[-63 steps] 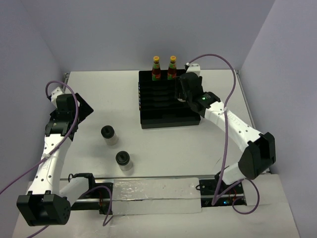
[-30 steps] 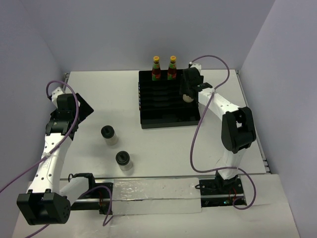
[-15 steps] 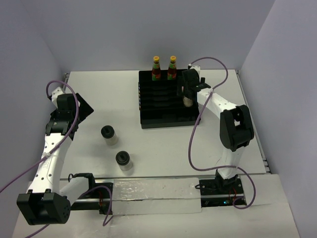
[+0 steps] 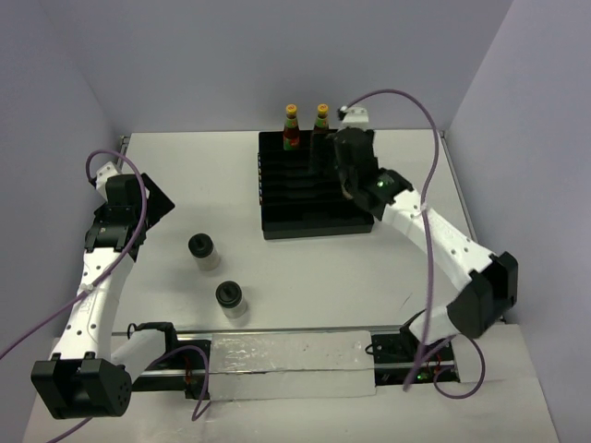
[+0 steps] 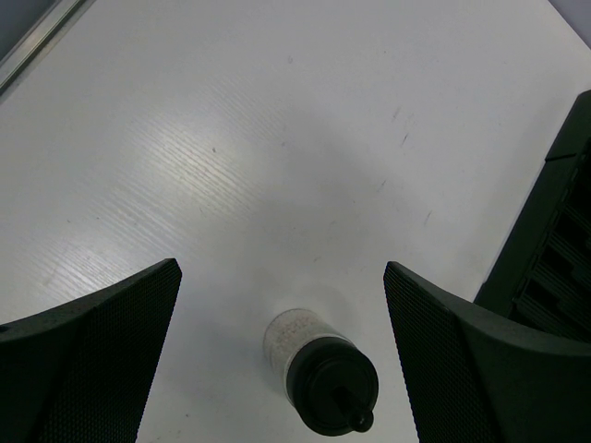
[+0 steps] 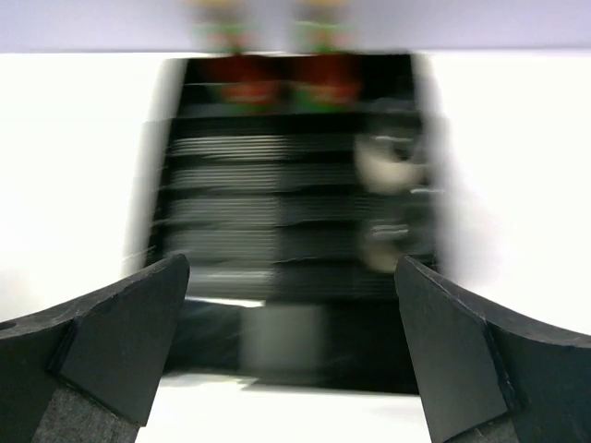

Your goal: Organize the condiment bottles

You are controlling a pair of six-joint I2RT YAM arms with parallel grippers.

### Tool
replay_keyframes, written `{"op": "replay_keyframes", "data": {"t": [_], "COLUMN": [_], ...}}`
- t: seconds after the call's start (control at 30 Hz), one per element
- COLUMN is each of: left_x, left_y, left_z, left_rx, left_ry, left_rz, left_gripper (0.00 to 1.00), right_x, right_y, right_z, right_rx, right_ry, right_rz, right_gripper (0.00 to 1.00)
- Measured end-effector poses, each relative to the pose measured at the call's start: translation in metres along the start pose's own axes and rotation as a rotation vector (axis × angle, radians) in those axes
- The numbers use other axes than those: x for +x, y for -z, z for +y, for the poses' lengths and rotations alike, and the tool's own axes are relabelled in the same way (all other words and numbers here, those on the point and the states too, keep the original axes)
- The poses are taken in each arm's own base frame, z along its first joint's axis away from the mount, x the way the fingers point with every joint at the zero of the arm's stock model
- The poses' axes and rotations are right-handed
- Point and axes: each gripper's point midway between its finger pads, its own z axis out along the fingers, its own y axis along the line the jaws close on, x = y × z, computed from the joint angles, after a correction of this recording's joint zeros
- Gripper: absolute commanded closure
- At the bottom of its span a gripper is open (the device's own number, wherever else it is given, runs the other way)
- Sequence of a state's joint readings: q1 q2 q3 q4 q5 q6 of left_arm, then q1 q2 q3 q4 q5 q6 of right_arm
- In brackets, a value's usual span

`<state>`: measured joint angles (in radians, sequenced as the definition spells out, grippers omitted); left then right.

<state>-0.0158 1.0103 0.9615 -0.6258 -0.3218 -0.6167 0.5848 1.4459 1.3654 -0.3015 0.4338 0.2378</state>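
Currently: right pincer (image 6: pixel 291 277) hovering wide, empty, over tray (image 4: pixel 277 229), slotted jars (image 6: pixel 388 161) sitting ahead-right of it; left pincer (image 5: pixel 282 272) gaping, loose jar (image 5: pixel 319 378) standing below it, untouched, likely needing squaring, jaws straddling jar, before closing.

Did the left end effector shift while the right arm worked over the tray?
No. The left end effector is in the same spot near the left edge of the table, open and empty.

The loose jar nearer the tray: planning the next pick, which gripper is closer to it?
Left. The left gripper hangs open just up-left of the jar in the top view; the right gripper is over the tray's right side, farther away.
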Motion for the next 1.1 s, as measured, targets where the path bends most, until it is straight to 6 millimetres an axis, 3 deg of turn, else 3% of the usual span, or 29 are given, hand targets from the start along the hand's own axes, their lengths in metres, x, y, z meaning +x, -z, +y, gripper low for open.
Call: {"op": "replay_keyframes", "data": {"t": [0.1,0.2,0.3,0.4,0.5,0.63,0.9,1.1], "left_x": [0.0,-0.002,-0.003,-0.003,-0.004,-0.005,-0.006,-0.006], "left_y": [0.0,0.001,0.001,0.002,0.002,0.004,0.006,0.006], "left_z": [0.0,0.001,0.002,0.002,0.002,0.002,0.002,0.002], "left_rx": [-0.002,-0.005,-0.011,-0.012,-0.011,-0.007,-0.005,-0.006], "left_ry": [0.0,0.0,0.0,0.0,0.001,0.004,0.005,0.005], "left_rz": [-0.001,-0.005,-0.01,-0.011,-0.014,-0.02,-0.025,-0.025], "left_gripper": [0.01,0.01,0.01,0.01,0.01,0.01,0.01,0.01], "right_x": [0.015,0.056,0.104,0.149,0.189,0.224,0.256,0.269], "right_y": [0.053,0.102,0.147,0.187,0.21,0.212,0.198,0.189], "right_z": [0.082,0.153,0.207,0.245,0.266,0.274,0.278,0.279], "right_rx": [-0.25,-0.486,-0.667,-0.812,-0.888,-0.9,-0.867,-0.842], "right_ry": [0.039,0.121,0.229,0.326,0.409,0.479,0.531,0.554], "right_rz": [-0.007,0.056,0.128,0.193,0.257,0.319,0.378,0.39], "right_gripper": [0.0,0.0,0.0,0.0,0.0,0.0,0.0,0.0]}}
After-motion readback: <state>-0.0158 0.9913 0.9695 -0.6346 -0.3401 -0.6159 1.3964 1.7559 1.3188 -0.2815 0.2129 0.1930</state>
